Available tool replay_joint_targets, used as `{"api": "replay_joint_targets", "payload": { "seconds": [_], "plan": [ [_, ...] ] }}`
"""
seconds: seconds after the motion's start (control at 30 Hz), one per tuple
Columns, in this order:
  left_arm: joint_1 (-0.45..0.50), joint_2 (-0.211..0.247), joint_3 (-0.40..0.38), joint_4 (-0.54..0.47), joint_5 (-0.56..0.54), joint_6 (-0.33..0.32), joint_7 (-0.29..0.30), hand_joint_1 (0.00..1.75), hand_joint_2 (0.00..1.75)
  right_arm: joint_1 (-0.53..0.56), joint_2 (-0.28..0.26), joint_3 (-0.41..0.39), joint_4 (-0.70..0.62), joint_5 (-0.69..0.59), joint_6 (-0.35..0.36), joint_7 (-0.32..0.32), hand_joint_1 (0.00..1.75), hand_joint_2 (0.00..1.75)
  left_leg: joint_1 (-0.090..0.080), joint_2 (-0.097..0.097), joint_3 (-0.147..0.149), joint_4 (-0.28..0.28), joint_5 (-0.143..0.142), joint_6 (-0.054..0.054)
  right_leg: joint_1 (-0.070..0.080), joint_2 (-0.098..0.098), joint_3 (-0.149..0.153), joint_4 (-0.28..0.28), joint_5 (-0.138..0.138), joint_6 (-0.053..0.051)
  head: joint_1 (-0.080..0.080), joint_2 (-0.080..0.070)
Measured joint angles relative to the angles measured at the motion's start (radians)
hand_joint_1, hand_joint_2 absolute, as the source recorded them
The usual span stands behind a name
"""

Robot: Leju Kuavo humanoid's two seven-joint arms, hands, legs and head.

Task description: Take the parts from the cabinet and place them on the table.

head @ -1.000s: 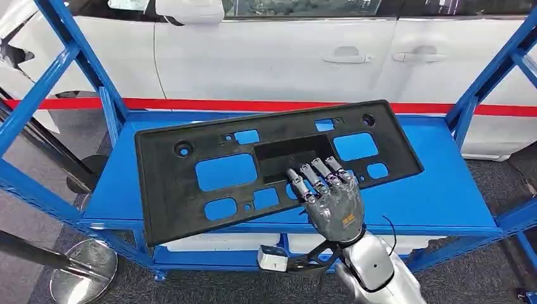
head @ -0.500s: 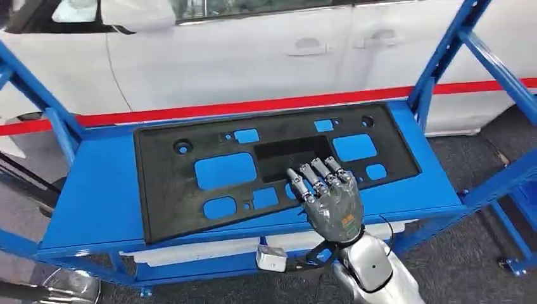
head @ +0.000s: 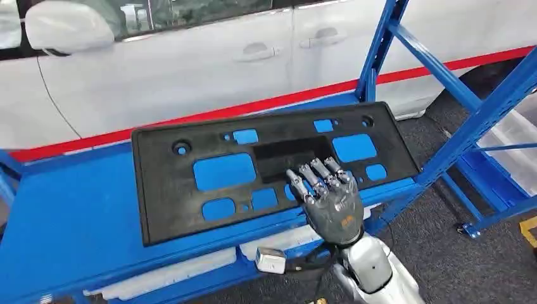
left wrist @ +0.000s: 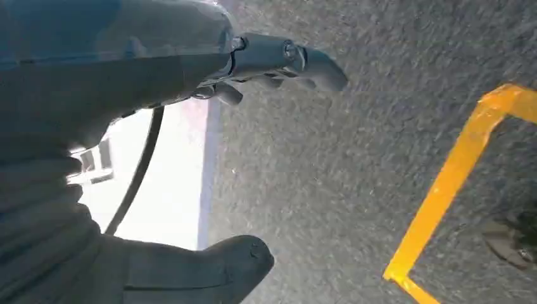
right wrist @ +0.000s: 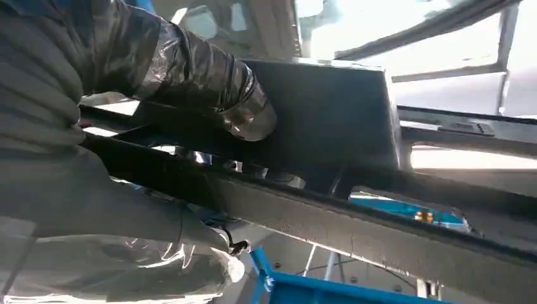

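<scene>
A long black plastic panel (head: 166, 190) with several cut-outs is held flat above the blue shelf (head: 63, 209) of the cabinet. My right hand (head: 329, 201) grips its near edge right of the middle, fingers (head: 315, 177) laid on top. In the right wrist view the thumb (right wrist: 215, 95) presses the panel (right wrist: 329, 107) from the other side. My left hand (left wrist: 120, 82) hangs over grey floor, fingers apart, holding nothing.
A white car (head: 190, 69) with a red stripe stands behind the cabinet. Blue uprights and a slanting brace (head: 443, 82) rise at the right, with a clear bin (head: 516, 149) beyond. A yellow floor line (left wrist: 443, 183) runs near my left hand.
The whole picture has slid left, so the camera has turned right. The panel stays in my right hand at the same spot in the picture, now reaching past the shelf's right end.
</scene>
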Motion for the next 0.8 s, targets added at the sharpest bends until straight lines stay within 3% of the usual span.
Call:
{"api": "replay_joint_targets", "payload": {
  "seconds": [0.07,0.1,0.13,0.17,0.2,0.27,0.3,0.33,0.37,0.4,0.43,0.47,0.6,0.63,0.67,0.7,0.77,0.8],
  "plan": [
    [-0.002,0.000,0.000,0.000,0.000,0.000,0.000,0.00,1.75,0.001,0.001,0.001,0.000,0.000,0.000,0.005,1.75,1.75,-0.008,0.021,0.002,-0.014,-0.007,0.003,-0.009,0.022,-0.010,-0.007,0.010,0.017,0.000,0.000],
    [-0.003,-0.002,0.000,0.000,0.000,0.000,0.002,0.00,1.75,0.002,0.000,0.001,0.000,0.000,0.000,0.007,1.75,1.75,0.002,0.035,0.010,-0.034,0.001,0.004,0.001,0.035,-0.009,-0.016,0.016,0.027,0.000,0.000],
    [-0.005,-0.010,0.000,0.000,0.001,-0.003,0.004,0.00,1.75,0.004,0.000,0.002,-0.001,0.000,-0.001,0.007,1.75,1.75,0.008,0.051,0.022,-0.053,0.011,0.001,0.001,0.002,-0.005,-0.015,0.010,0.028,0.001,0.000],
    [-0.003,-0.007,0.000,0.002,0.003,-0.003,0.007,0.00,1.75,-0.002,0.000,0.003,-0.001,0.000,-0.001,0.008,1.75,1.75,0.009,0.061,0.028,-0.062,0.014,0.007,0.006,-0.056,-0.018,0.019,-0.017,0.034,0.004,0.000],
    [-0.003,-0.009,0.000,0.002,0.006,-0.003,0.010,0.00,1.75,-0.007,0.000,0.003,-0.001,0.000,0.000,0.009,1.75,1.75,0.007,0.077,0.030,-0.063,0.015,0.007,0.004,-0.093,-0.052,0.087,-0.056,0.039,0.003,0.000],
    [-0.002,-0.011,0.000,0.002,0.006,-0.003,0.016,0.00,1.75,-0.004,0.000,0.005,0.000,0.000,0.000,0.010,1.75,1.75,0.004,0.105,0.029,-0.061,0.012,0.008,-0.003,-0.118,-0.121,0.226,-0.113,0.049,0.004,0.000],
    [-0.002,-0.012,0.000,0.002,0.006,-0.003,0.018,0.00,1.75,-0.002,0.000,0.005,0.000,0.000,0.000,0.010,1.75,1.75,0.004,0.120,0.029,-0.061,0.011,0.008,-0.006,-0.121,-0.138,0.258,-0.115,0.053,0.003,0.000],
    [-0.002,-0.014,0.000,0.002,0.006,-0.002,0.018,0.00,1.75,-0.001,0.000,0.006,0.000,0.000,0.000,0.010,1.75,1.75,0.003,0.134,0.030,-0.060,0.010,0.007,-0.008,-0.123,-0.128,0.239,-0.094,0.055,0.004,0.000],
    [-0.003,-0.016,0.000,0.002,0.006,0.000,0.022,0.00,1.75,-0.002,0.000,0.006,0.000,0.000,0.000,0.010,1.75,1.75,0.003,0.148,0.030,-0.058,0.007,0.005,-0.008,-0.128,-0.093,0.175,-0.056,0.055,0.003,0.000],
    [-0.004,-0.022,0.000,0.002,0.006,0.005,0.025,0.00,1.75,-0.002,0.000,0.006,0.000,0.000,0.000,0.010,1.75,1.75,0.003,0.160,0.033,-0.056,0.004,0.003,-0.007,-0.139,-0.039,0.081,-0.013,0.053,0.003,0.000],
    [-0.004,-0.027,0.000,0.002,0.006,0.013,0.029,0.00,1.75,-0.002,-0.001,0.006,0.000,-0.002,0.000,0.010,1.75,1.75,0.002,0.170,0.037,-0.054,0.000,-0.001,-0.004,-0.166,0.015,-0.009,0.017,0.047,0.004,0.000],
    [-0.004,-0.031,0.000,0.002,0.006,0.017,0.033,0.00,1.75,-0.002,-0.001,0.006,-0.001,-0.003,0.000,0.010,1.75,1.75,-0.001,0.176,0.038,-0.054,-0.003,-0.005,0.006,-0.201,0.028,-0.033,-0.001,0.029,0.003,0.000],
    [-0.005,-0.043,0.000,0.001,0.006,0.021,0.034,0.00,1.75,-0.001,-0.002,0.007,-0.008,-0.003,0.000,0.009,1.75,1.75,-0.007,0.213,0.050,-0.058,-0.009,-0.029,0.009,-0.159,0.024,-0.045,0.013,0.012,0.004,0.000],
    [-0.005,-0.043,0.000,0.001,0.006,0.021,0.034,0.00,1.75,0.001,-0.002,0.007,-0.009,-0.003,-0.001,0.009,1.75,1.75,0.000,0.198,0.048,-0.049,-0.023,-0.034,-0.005,-0.151,0.034,-0.056,0.020,0.004,0.003,0.000],
    [-0.004,-0.044,0.000,0.001,0.006,0.021,0.034,0.00,1.75,-0.002,-0.003,0.007,-0.009,-0.003,-0.001,0.009,1.75,1.75,0.001,0.158,0.038,-0.017,-0.048,-0.037,-0.005,-0.142,0.035,-0.061,0.022,-0.002,0.003,0.000],
    [-0.003,-0.045,0.000,0.001,0.006,0.021,0.034,0.00,1.75,-0.004,-0.002,0.007,-0.009,-0.003,0.000,0.009,1.75,1.75,0.004,0.129,0.008,0.051,-0.090,-0.039,-0.005,-0.134,0.034,-0.060,0.024,-0.006,0.002,0.000],
    [0.001,-0.045,0.000,0.001,0.006,0.021,0.035,0.00,1.75,-0.001,-0.002,0.007,-0.009,-0.003,0.000,0.009,1.75,1.75,0.005,0.110,-0.068,0.213,-0.160,-0.046,-0.005,-0.110,0.032,-0.059,0.023,-0.006,0.003,0.000],
    [0.003,-0.045,0.000,0.001,0.006,0.021,0.035,0.00,1.75,0.001,-0.002,0.007,-0.008,-0.003,0.000,0.009,1.75,1.75,0.005,0.110,-0.094,0.260,-0.165,-0.048,-0.005,-0.097,0.031,-0.057,0.023,-0.006,0.003,0.000]
  ]
}}
